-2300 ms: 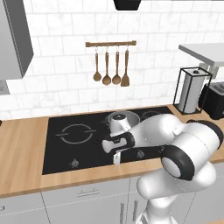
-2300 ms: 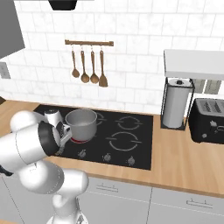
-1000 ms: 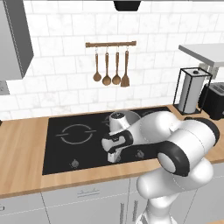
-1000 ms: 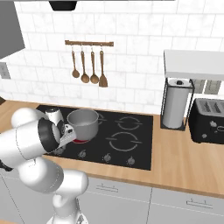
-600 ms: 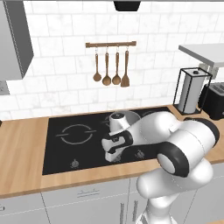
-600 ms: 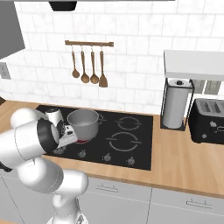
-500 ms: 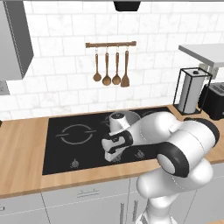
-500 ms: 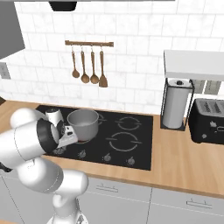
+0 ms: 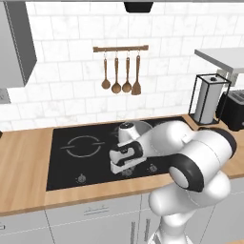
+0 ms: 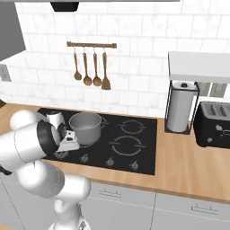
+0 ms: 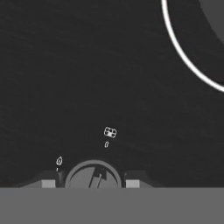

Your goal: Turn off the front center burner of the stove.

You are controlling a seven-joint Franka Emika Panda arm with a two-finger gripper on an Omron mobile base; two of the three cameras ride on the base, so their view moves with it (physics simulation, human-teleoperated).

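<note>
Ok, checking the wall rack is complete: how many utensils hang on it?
4. They hang side by side from the wooden rail above the stove: three spoons, then a spatula at the right end. None seems hidden.

Black stove (image 9: 86, 155), white ring markings

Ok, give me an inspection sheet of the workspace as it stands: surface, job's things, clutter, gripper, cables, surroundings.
Surface: wooden counter around the stove.
Job's things: black stove with white ring markings and front knobs; one grey knob between the fingertips in the hand view.
Clutter: grey pot on a burner; paper towel holder; black toaster.
Gripper: gripper open around the knob.
Cables: nothing seen.
Surroundings: white tiled wall, utensil rail with wooden spoons, grey drawers below.
</note>
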